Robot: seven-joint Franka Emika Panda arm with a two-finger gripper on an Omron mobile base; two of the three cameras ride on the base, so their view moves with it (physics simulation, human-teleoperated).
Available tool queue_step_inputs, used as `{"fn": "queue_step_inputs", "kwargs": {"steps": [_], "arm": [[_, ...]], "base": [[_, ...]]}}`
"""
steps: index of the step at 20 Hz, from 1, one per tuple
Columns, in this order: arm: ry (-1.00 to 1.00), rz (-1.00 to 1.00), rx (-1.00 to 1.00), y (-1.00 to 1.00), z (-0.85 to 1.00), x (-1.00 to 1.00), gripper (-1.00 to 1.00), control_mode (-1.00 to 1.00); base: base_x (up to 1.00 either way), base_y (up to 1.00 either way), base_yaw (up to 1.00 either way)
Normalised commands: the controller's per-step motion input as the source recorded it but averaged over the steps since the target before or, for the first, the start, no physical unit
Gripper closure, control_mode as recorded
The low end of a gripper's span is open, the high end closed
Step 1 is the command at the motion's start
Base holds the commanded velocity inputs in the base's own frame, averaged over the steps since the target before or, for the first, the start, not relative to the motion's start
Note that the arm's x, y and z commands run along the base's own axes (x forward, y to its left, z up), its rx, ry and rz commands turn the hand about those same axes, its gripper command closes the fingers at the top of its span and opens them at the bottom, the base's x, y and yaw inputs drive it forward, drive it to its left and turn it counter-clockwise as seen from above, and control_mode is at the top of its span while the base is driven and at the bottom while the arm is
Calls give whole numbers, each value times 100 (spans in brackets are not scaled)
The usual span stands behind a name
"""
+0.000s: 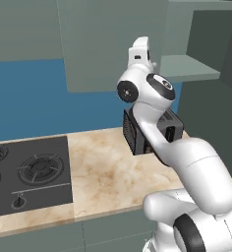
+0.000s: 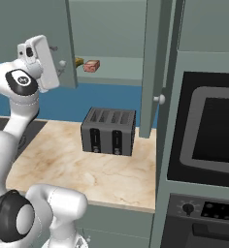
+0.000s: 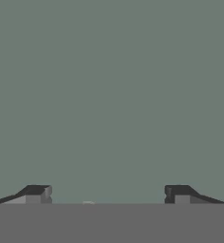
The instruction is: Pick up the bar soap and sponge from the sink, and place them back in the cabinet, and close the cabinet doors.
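My fingers point(image 3: 107, 194) are spread wide with nothing between them, close against the flat grey-green face of a cabinet door point(image 2: 36, 29), while the bar soap point(image 2: 91, 66) and the sponge point(image 2: 78, 61) sit side by side on the cabinet point(image 2: 121, 72) shelf.

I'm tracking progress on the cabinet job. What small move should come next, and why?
Probably push the left cabinet door shut: the bar soap and sponge already lie on the cabinet shelf, and the open tool faces a flat grey-green panel.
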Motion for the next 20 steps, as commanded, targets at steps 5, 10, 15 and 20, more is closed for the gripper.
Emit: {"fn": "queue_step_inputs", "kwargs": {"steps": [5, 10, 15, 20], "arm": [[0, 1, 5, -16, 0, 21, -100, -100], [0, 1, 4, -14, 0, 19, -100, -100], [0, 2, 4, -11, 0, 14, -100, -100], [0, 3, 4, -9, 0, 11, -100, -100]], "base": [[0, 0, 0], [0, 0, 0], [0, 0, 0], [0, 0, 0]]}}
